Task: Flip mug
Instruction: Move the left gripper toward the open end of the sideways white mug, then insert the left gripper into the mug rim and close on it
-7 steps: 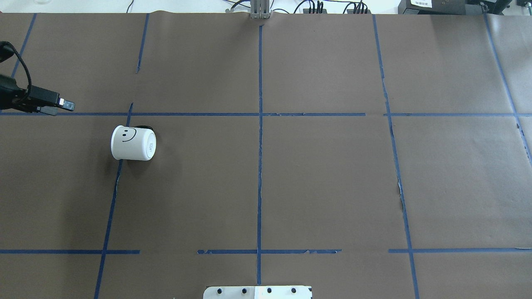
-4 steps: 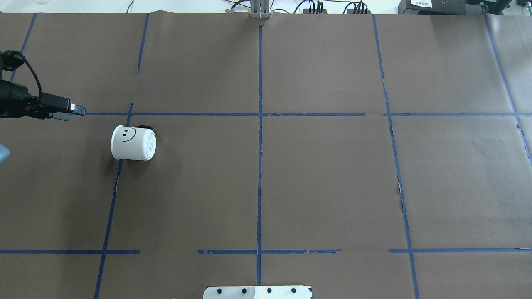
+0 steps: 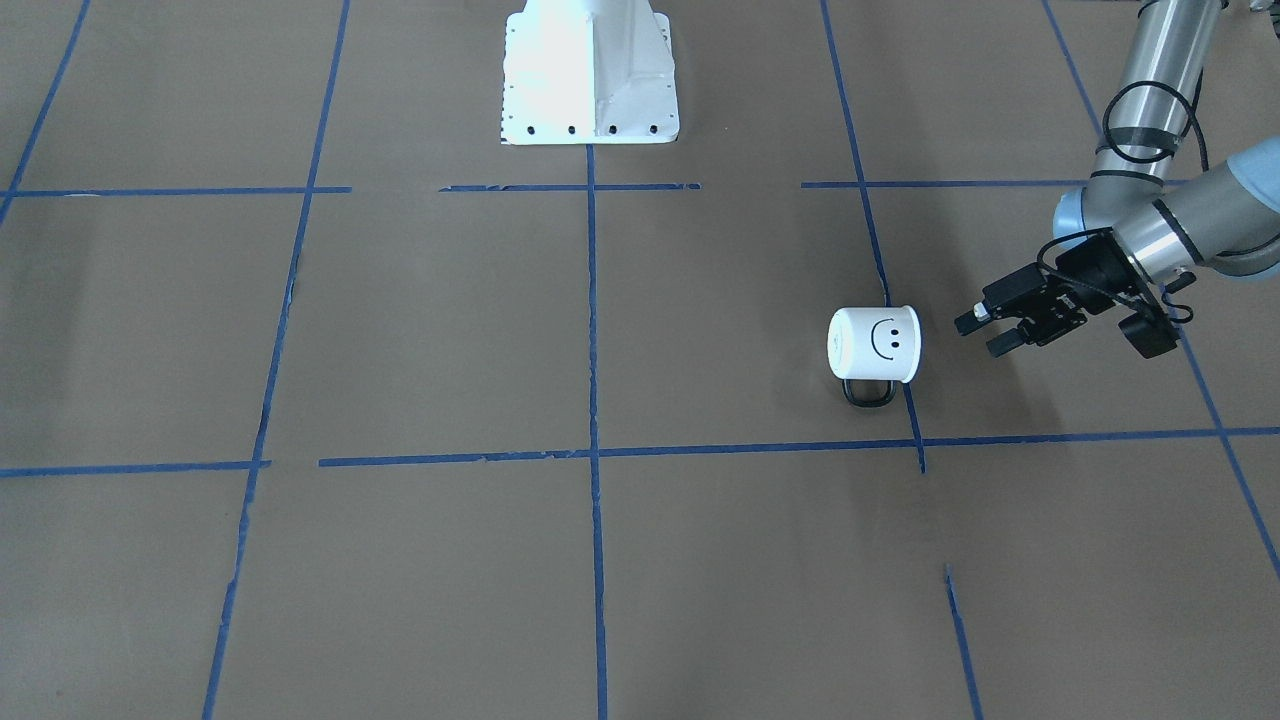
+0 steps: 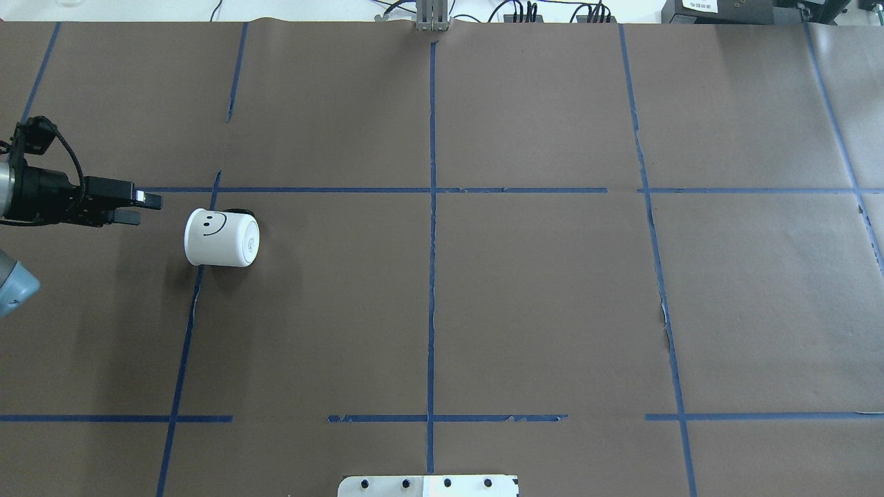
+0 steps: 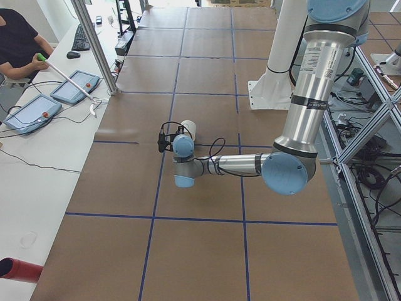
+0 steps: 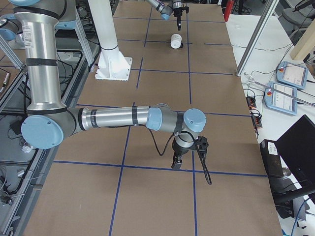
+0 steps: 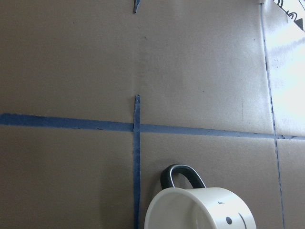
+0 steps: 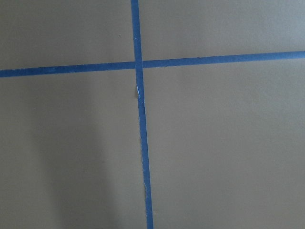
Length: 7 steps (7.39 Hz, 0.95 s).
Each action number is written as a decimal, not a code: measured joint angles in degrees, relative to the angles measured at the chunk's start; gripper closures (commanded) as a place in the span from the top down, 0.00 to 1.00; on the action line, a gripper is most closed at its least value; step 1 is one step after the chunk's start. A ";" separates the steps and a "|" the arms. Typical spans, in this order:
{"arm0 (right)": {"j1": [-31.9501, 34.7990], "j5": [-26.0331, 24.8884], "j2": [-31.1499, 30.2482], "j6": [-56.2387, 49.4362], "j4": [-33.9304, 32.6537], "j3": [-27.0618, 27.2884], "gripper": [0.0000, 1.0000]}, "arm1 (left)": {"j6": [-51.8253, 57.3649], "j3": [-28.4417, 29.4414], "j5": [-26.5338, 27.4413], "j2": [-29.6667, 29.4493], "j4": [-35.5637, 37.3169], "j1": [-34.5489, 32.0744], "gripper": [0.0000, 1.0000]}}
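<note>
The mug [image 4: 221, 238] lay on its side across a blue tape line [image 4: 184, 345], mouth toward the left gripper [image 4: 140, 209] hovering near it, fingers apart and empty. Right gripper [image 6: 176, 163]: fingers impossible to judge.

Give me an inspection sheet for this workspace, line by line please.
Surface: brown paper table with blue tape grid, tape frayed in places.
Job's things: mug on its side, mouth toward left gripper, handle away from robot.
Clutter: nothing seen.
Grippers: left gripper open, empty, short of the mug; right gripper over bare table, state cannot tell.
Cables: black cable looped at left wrist.
Surroundings: operator beside teach pendants.
</note>
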 measured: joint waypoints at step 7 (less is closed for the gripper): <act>0.00 0.00 0.04 0.00 0.00 0.00 1.00 | -13.19 2.14 8.11 -3.35 -6.96 5.79 1.00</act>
